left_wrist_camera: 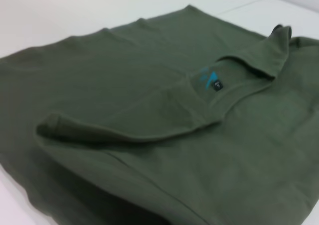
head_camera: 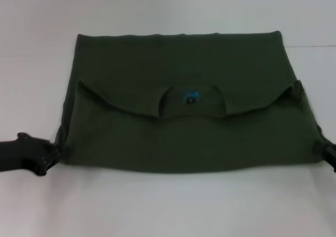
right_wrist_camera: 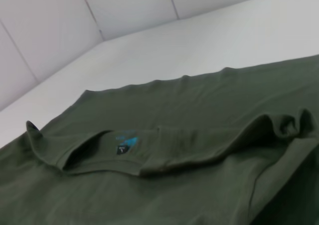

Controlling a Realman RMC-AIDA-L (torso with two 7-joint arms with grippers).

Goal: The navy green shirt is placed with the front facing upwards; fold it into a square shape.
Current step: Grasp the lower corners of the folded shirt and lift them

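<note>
Nearest the robot, the left pincer (head_camera: pixel 44 155) sits low at about eight o'clock of the head view, right at the near left corner of the navy green shirt (head_camera: pixel 178 90); its fingers are pinching cloth. At about four o'clock the right pincer (head_camera: pixel 329 152) shows only as a dark tip at the near right corner, and it is equally pinching cloth.

The shirt lies across the middle of the white tabletop (head_camera: pixel 168 205) as a wide rectangle. Its near part is doubled over, so the plain back faces up there, and the collar opening with the small blue neck label (head_camera: pixel 190 96) sits at the centre, with the folded shoulder edge running out towards three and nine o'clock. Beyond that fold a flat band of cloth stretches to the far hem at twelve o'clock.

The fabric looks soft, light and limp; it should sag and crease wherever unsupported, yet it is in no way fragile. The near corners, where layers stack thickly, seem the surest places to hold, both together so the edge stays straight.
</note>
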